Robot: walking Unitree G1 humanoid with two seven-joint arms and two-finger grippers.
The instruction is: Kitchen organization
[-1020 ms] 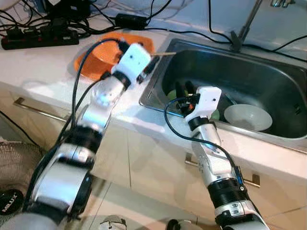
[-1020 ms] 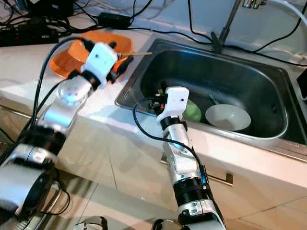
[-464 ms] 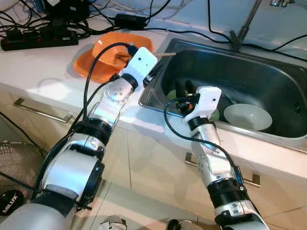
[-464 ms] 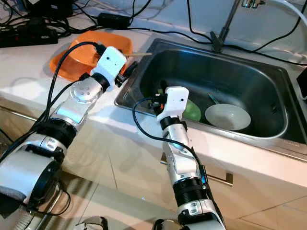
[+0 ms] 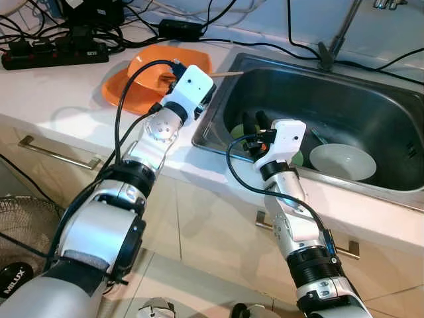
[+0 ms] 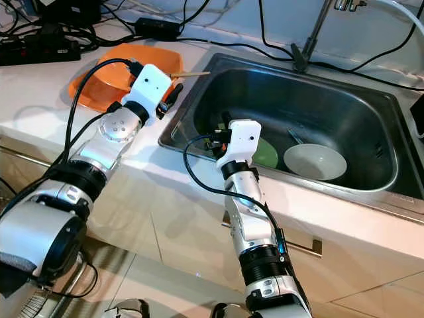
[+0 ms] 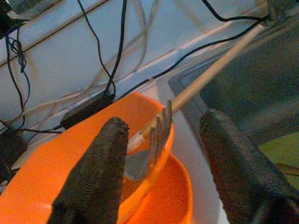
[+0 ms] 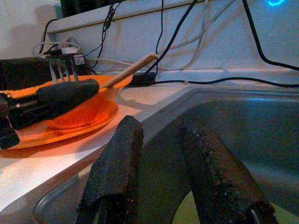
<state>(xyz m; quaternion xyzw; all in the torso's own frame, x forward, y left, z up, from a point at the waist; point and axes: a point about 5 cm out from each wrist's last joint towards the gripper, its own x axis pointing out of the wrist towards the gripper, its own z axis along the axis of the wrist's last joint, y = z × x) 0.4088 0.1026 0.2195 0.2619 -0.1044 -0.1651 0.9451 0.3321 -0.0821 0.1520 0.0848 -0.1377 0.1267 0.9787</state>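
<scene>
While a green plate (image 5: pixel 297 158) and a white bowl (image 5: pixel 342 161) lie in the sink (image 5: pixel 397 116), tidying looks far from done. From the head views, the left gripper (image 6: pixel 171 93) reaches over the counter toward the orange bowl (image 5: pixel 147 67) at its 10 o'clock; the right gripper (image 5: pixel 254 124) hangs inside the sink's near-left corner. The left wrist view shows spread fingers (image 7: pixel 99 163) flanking a wooden-handled fork (image 7: pixel 156 135) resting in the orange bowl, grasping nothing. The right wrist view shows parted, empty fingers (image 8: pixel 117 163).
</scene>
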